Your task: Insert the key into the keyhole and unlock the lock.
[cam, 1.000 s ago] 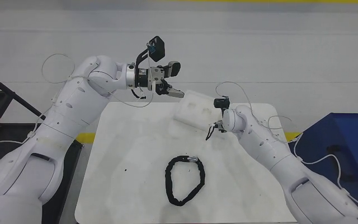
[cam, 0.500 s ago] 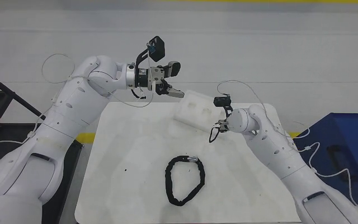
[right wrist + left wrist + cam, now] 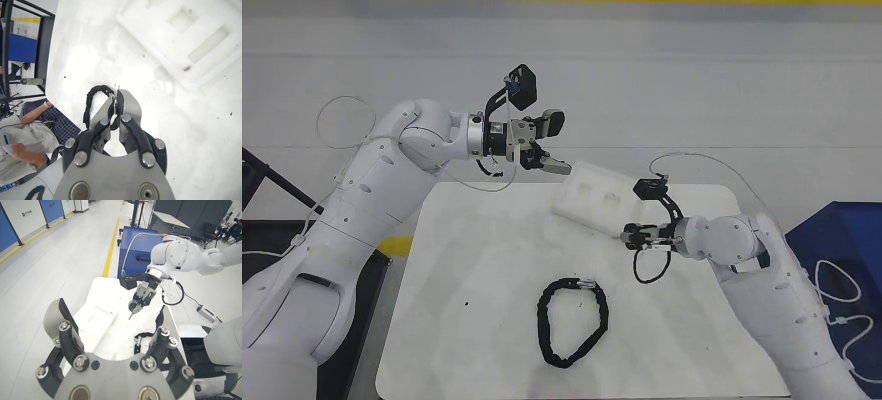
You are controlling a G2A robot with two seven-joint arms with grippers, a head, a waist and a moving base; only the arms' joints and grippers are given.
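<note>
The key (image 3: 130, 316) is pinched between the 2 closed fingers of the right tool (image 3: 625, 236), just off the near corner of the foam tray (image 3: 592, 195) (blade jutting past the tips). The chain lock (image 3: 542, 322) lies on the table (image 3: 472, 280), nearer the robot than the tray. The left tool (image 3: 557, 145) is held wide open and empty above the tray's far end.

Black chain lock (image 3: 543, 325), white table (image 3: 472, 300) — silver key (image 3: 130, 316)
</note>
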